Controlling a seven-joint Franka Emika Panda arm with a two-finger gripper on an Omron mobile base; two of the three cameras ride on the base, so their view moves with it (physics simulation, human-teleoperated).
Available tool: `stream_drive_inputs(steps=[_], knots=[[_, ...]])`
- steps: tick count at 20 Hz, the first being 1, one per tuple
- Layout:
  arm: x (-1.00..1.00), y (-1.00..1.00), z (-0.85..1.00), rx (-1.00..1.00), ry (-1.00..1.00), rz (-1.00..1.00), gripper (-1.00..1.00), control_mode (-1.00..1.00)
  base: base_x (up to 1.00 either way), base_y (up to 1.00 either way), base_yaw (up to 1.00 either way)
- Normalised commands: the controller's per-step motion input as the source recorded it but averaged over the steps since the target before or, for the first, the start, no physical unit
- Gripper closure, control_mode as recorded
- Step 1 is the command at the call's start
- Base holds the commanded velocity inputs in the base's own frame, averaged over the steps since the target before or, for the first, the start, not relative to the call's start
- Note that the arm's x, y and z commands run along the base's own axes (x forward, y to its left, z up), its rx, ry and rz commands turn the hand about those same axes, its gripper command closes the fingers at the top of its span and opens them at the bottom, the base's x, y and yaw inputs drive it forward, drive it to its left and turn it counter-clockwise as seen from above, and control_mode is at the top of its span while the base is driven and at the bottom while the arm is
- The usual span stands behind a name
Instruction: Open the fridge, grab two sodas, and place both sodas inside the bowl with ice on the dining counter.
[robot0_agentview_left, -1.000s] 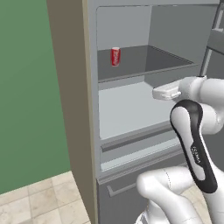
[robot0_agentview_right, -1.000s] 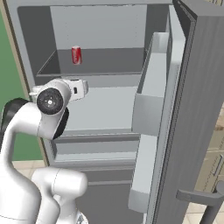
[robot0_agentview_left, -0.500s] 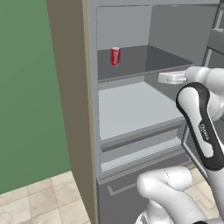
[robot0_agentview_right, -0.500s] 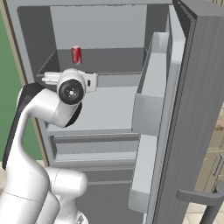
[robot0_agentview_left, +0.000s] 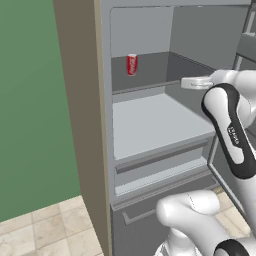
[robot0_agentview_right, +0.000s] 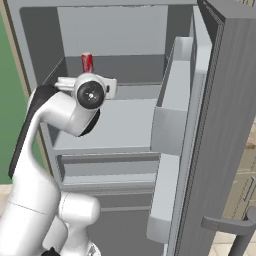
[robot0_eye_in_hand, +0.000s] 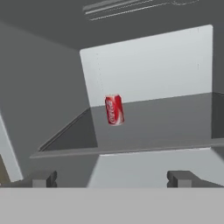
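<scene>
Fridge (robot0_agentview_left: 150, 130) is open. Your gripper (robot0_eye_in_hand: 111, 178) is spread wide and empty, so drive straight at the red can (robot0_eye_in_hand: 114, 110) on the upper shelf and centre it before squeezing.

Red can (robot0_eye_in_hand: 114, 109) on fridge shelf: white script lettering down side, probably cola brand, too blurred to read (same in both base views). Robot arm link (robot0_agentview_left: 235, 142): small white lettering, illegible. No other text.

The white arm (robot0_agentview_right: 55, 115) bends up and forward — wrist level, gripper (robot0_eye_in_hand: 111, 178) jaws wide apart, empty.
</scene>
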Motion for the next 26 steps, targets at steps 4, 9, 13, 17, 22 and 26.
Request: stream_drive_inputs(steps=[4, 9, 13, 17, 22, 26], knots=[[0.47, 0.0, 0.18, 0.0, 0.04, 0.0, -1.0, -1.0, 0.0, 0.0, 0.0], [0.44, 0.0, 0.18, 0.0, 0.02, 0.0, -1.0, -1.0, 0.0, 0.0, 0.0], [0.39, 0.0, 0.18, 0.0, 0.02, 0.0, -1.0, -1.0, 0.0, 0.0, 0.0], [0.32, 0.06, 0.17, -0.02, 0.04, 0.0, -1.0, -1.0, 0.0, 0.0, 0.0], [0.25, 0.15, 0.05, -0.06, 0.05, 0.0, -1.0, -1.0, 0.0, 0.0, 0.0], [0.26, 0.18, 0.01, -0.05, 0.05, 0.0, -1.0, -1.0, 0.0, 0.0, 0.0]])
